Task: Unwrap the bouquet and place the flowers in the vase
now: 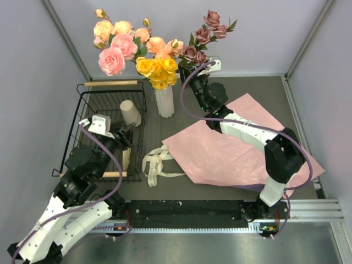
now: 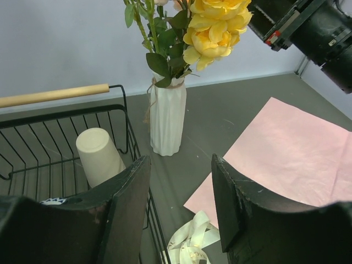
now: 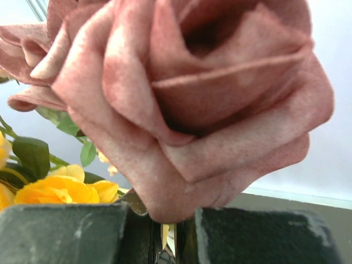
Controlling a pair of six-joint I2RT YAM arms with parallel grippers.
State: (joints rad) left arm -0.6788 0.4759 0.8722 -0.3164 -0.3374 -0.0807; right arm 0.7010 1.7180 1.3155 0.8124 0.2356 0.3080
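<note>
Mauve roses [image 1: 212, 21] clamped in the right gripper [image 3: 165, 223], upper centre: lower stems straight into the vase [image 1: 164, 102]; left gripper [image 2: 179, 184] stands apart.

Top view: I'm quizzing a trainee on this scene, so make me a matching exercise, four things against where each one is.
1 vase
2 beige cup
3 ribbon
4 mauve roses

A inside the wire basket
B loose by the pink paper's left edge
C in the shut right claw
D upright, holding yellow roses

Pairs: 1-D, 2-A, 3-B, 4-C
</note>
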